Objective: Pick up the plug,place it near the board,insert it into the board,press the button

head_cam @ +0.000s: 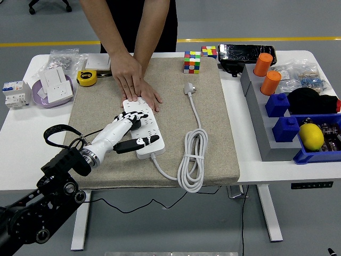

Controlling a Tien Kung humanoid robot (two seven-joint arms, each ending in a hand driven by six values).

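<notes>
My left hand (130, 128) lies over the near half of the board (143, 127), fingers spread, thumb stretched across its front end, gripping nothing. Beyond my fingertips, the person's hands (136, 85) press flat on the board's far end. Off to the hand's right the plug (189, 88) lies loose on the counter's mat (213, 122).

Board (143, 128) on mat (213, 133) – plug (188, 87) right, left hand (128, 128) over board.

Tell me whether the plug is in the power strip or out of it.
Out. The plug lies loose on the mat, apart from the power strip, its cable coiled beside.
</notes>
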